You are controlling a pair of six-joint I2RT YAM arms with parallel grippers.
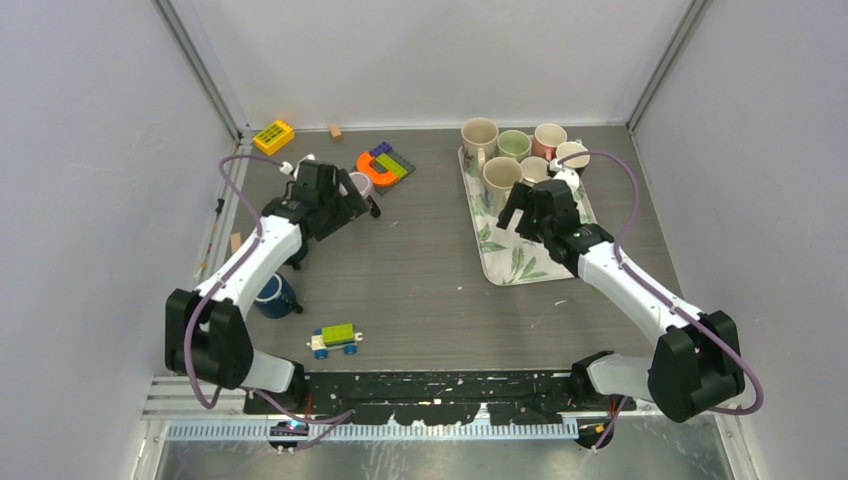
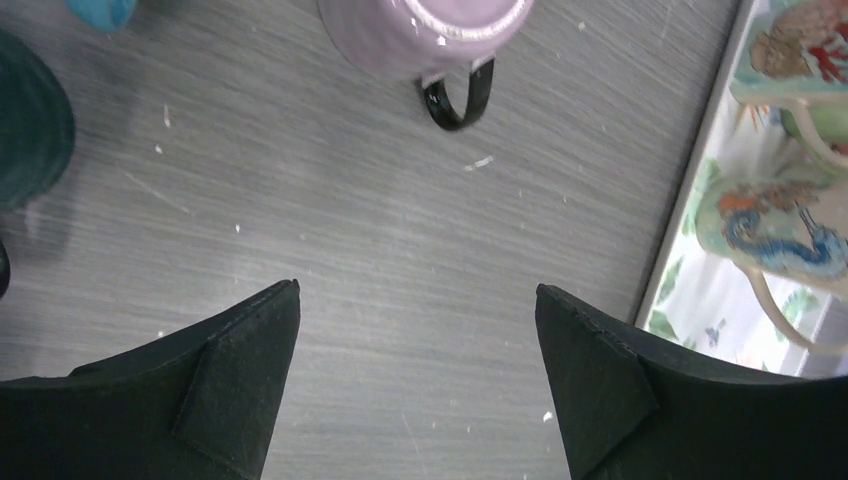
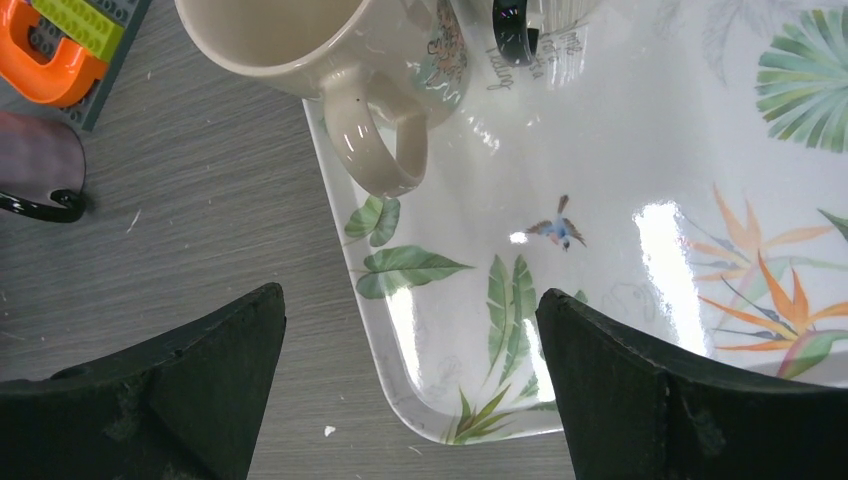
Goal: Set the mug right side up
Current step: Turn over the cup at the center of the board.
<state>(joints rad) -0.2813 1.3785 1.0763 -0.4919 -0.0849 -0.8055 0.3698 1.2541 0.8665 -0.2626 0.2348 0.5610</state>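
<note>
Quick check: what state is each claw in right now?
Left claw: open, holding nothing.
Right claw: open, holding nothing.

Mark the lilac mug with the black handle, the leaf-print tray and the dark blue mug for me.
Lilac ceramic mug with black handle (image 2: 390, 40): left wrist view, on its side wall.
White leaf-print tray (image 3: 620, 130): right wrist view, on bare floor.
Dark blue mug (image 1: 272, 296): top external view, on its body.

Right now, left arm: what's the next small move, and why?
Probably ease the left fingers forward to the lilac mug. It appears to sit base-up just ahead, its black handle pointing back toward them, and the fingers stand open with nothing between.
</note>
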